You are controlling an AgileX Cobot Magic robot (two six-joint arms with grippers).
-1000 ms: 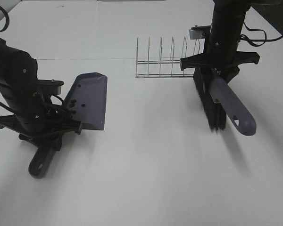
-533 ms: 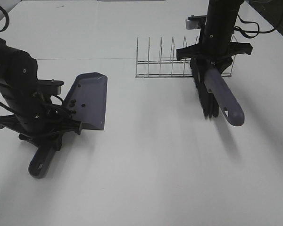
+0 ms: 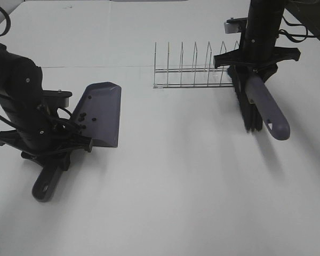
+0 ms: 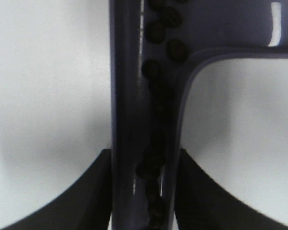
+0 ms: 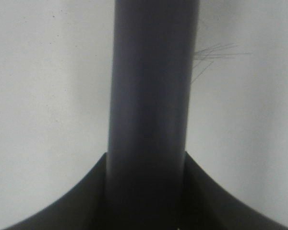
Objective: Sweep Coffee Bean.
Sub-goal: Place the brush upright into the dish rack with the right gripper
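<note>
The grey-purple dustpan (image 3: pixel 102 112) is at the left, tilted up, its handle (image 3: pixel 47 181) pointing toward the near edge. My left gripper (image 3: pixel 52 143) is shut on that handle. Several dark coffee beans (image 3: pixel 81 117) lie at the pan's rear; in the left wrist view the beans (image 4: pixel 158 86) run down the handle channel (image 4: pixel 127 120). My right gripper (image 3: pixel 253 72) is shut on the brush handle (image 3: pixel 266 109), holding the brush over the table at the right, black bristles (image 3: pixel 248 109) hanging down. The right wrist view shows the handle (image 5: pixel 151 96) between the fingers.
A wire dish rack (image 3: pixel 194 72) stands at the back middle, just left of the brush. The white table (image 3: pixel 176 181) spreads across the view, with a dark strip at its far right corner (image 3: pixel 314 21).
My right gripper has carried the brush back and left, then right, over the last second; it now hangs beside the rack's right end. The left arm and dustpan have not moved.
</note>
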